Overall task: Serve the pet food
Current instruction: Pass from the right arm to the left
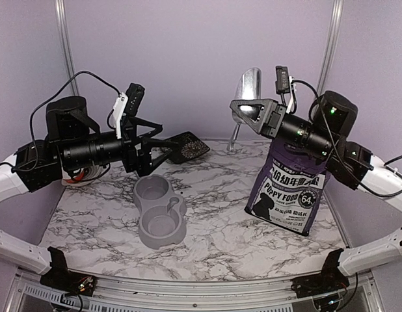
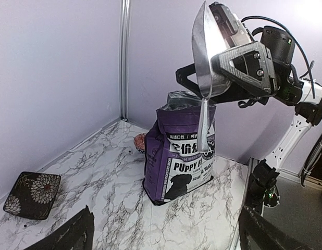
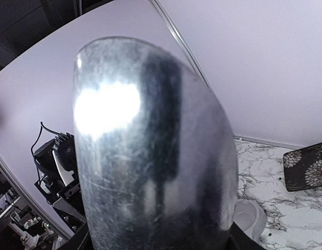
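Right tool (image 1: 254, 114) clamps metal scoop (image 1: 248, 83), bowl up — left tool (image 1: 165, 142) spread wide.

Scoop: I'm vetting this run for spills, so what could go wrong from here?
1. The right gripper pinches the scoop by its bowl, handle dangling; it could twist or slip.
2. The bag stands unsupported, the left gripper open and away; digging in might topple it.

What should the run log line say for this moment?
left tool: open, empty | right tool: shut on scoop, raised near bag | bag: upright | bowl: empty
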